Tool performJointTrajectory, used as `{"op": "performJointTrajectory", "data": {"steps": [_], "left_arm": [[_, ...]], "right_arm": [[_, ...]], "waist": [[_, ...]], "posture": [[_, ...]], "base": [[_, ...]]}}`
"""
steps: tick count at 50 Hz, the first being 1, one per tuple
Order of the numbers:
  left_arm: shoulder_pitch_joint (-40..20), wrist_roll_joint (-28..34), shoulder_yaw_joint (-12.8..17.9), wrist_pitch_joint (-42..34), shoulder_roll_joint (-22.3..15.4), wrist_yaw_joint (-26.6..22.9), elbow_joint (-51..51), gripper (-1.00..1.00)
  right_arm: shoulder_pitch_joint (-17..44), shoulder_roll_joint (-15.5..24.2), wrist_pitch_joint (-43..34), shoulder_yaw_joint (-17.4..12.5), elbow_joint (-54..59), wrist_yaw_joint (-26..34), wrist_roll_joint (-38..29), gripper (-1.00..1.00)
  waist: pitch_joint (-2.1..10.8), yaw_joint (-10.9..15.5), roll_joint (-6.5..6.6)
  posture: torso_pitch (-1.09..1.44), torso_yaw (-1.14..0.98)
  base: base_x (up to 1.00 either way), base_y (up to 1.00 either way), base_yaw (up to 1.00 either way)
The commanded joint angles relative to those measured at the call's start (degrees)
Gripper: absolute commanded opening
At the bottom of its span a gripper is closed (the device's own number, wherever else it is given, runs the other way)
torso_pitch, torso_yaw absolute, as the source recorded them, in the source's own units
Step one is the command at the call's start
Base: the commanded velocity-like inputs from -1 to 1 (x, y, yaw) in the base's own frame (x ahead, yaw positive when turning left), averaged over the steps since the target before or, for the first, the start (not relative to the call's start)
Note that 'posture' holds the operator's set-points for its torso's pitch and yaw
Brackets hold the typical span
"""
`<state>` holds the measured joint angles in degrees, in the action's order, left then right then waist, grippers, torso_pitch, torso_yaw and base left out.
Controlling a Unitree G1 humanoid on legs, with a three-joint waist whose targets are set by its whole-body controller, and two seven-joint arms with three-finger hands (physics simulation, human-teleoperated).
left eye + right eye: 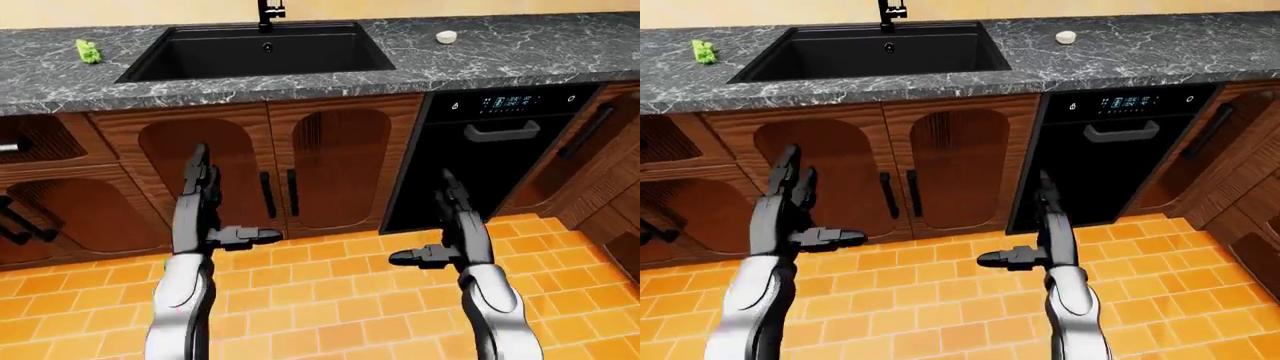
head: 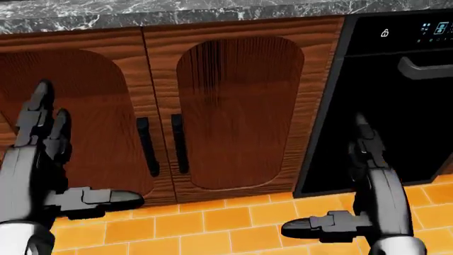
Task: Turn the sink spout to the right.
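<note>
Below the sink (image 1: 150, 71), left hand (image 1: 200, 214) and right hand (image 1: 455, 232) hang open-fingered, holding nothing

You had a dark marbled bench (image 1: 520, 56) running across the top of the left-eye view, with a black sink (image 1: 258, 51) sunk into it left of centre. A small green thing (image 1: 88, 51) lay on the bench to the left of the sink, near the far edge. A small white round thing (image 1: 446, 37) sat on the bench to the right of the sink, well apart from the green one. Below the bench you saw an orange tiled floor (image 1: 330, 292).
</note>
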<state>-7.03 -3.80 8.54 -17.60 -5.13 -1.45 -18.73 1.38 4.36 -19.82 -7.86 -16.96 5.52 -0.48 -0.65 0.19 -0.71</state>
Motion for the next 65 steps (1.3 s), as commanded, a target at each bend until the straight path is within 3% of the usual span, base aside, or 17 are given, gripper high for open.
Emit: {"op": "performJointTrajectory", "data": {"steps": [1,10,15,25,26,31,35,40,44,46,48,53,55,57,58,60,65], "left_arm": [[-4.2,-1.9,1.2,-6.0,-1.3,0.3,-4.4,1.00],[-16.5,-3.4,3.1,-22.9,-7.0,1.8,-8.9,1.00],[-23.2,-3.6,4.3,-29.4,-10.2,1.9,-9.6,1.00],[-25.5,-2.7,5.7,-35.6,-13.1,0.6,-13.3,1.00],[-26.5,-2.8,6.0,-36.8,-13.1,1.3,-14.9,1.00],[-26.6,-3.5,6.4,-37.8,-13.4,1.6,-15.9,1.00],[-26.5,-3.9,6.8,-38.2,-13.6,1.7,-16.3,1.00],[-24.9,-4.4,6.9,-36.5,-13.2,2.0,-15.6,1.00],[-25.4,-5.1,7.3,-37.5,-13.5,2.4,-15.9,1.00],[-24.9,-5.5,7.6,-37.4,-13.5,2.5,-16.0,1.00],[-25.1,-6.0,8.1,-38.0,-13.8,2.7,-16.4,1.00],[-25.9,-7.0,8.3,-38.5,-14.1,3.6,-16.1,1.00],[-26.2,-7.4,8.2,-39.0,-14.3,3.9,-16.5,1.00],[-26.4,-7.5,8.3,-39.0,-14.6,3.9,-16.2,1.00],[-26.4,-7.6,8.3,-39.2,-14.7,4.0,-16.3,1.00],[-26.5,-7.8,8.2,-39.4,-14.8,4.1,-16.5,1.00],[-26.7,-8.4,8.7,-40.0,-15.3,4.2,-16.9,1.00]], "right_arm": [[3.5,0.9,-6.4,-1.0,-5.3,-0.2,0.2,1.00],[17.3,7.6,-26.2,-6.3,-12.2,0.9,4.6,1.00],[22.7,10.8,-34.4,-7.0,-15.4,0.2,6.2,1.00],[30.3,16.4,-46.1,-6.5,-18.3,5.0,4.4,1.00],[31.7,15.8,-46.6,-7.5,-16.8,6.4,6.1,1.00],[32.2,16.0,-47.3,-7.1,-17.0,6.5,6.7,1.00],[31.9,16.0,-47.4,-7.0,-17.3,6.5,6.8,1.00],[30.2,15.6,-45.6,-6.9,-16.7,7.0,6.5,1.00],[30.5,15.7,-46.6,-6.8,-17.5,7.2,6.5,1.00],[30.1,15.4,-45.7,-6.7,-16.9,7.3,6.4,1.00],[30.2,15.4,-46.1,-6.6,-17.2,7.4,6.4,1.00],[30.5,15.5,-46.6,-6.4,-17.3,7.6,6.2,1.00],[30.5,15.5,-46.9,-6.5,-17.7,7.8,6.2,1.00],[30.6,15.5,-46.8,-6.6,-17.6,7.9,6.1,1.00],[30.7,15.5,-46.9,-6.6,-17.6,7.9,6.1,1.00],[30.7,15.4,-46.7,-6.5,-17.3,7.8,6.1,1.00],[31.2,15.4,-47.5,-6.3,-17.8,7.8,6.0,1.00]], "waist": [[1.26,-0.1,-0.02],[1.45,0.1,0.36],[0.79,0.1,0.19],[0.26,0.1,0.17],[1.51,0.0,0.44],[-1.00,0.0,0.33],[-1.29,0.0,-0.11],[-1.41,-0.1,0.81],[-1.07,-0.4,4.83],[-1.64,0.1,3.95],[-1.53,0.0,4.32],[-1.21,0.6,1.98],[-0.98,1.0,0.27],[0.03,1.2,-3.03],[-0.62,0.5,-1.44],[-1.30,0.5,-2.57],[-1.63,-0.4,-0.22]], "posture": [[0.00,0.00],[0.00,0.00],[0.00,0.00],[0.00,0.00],[0.00,0.00],[0.00,0.00],[0.00,0.00],[0.00,0.00],[0.00,0.00],[0.00,0.00],[0.00,0.00],[0.00,0.00],[0.00,0.00],[0.00,0.00],[0.00,0.00],[0.00,0.00],[0.00,0.00]], "base": [[0.00,0.00,0.00],[0.00,0.00,0.00],[0.00,0.00,0.00],[0.00,0.00,0.00],[0.09,0.00,0.00],[0.13,0.00,0.00],[0.17,0.00,0.00],[0.24,0.00,0.00],[0.34,0.00,0.00],[0.34,0.00,0.00],[0.36,0.00,0.00],[0.35,0.00,0.00],[0.35,0.00,0.00],[0.35,0.00,0.00],[0.35,0.00,0.00],[0.35,0.00,0.00],[0.35,0.00,0.00]]}}
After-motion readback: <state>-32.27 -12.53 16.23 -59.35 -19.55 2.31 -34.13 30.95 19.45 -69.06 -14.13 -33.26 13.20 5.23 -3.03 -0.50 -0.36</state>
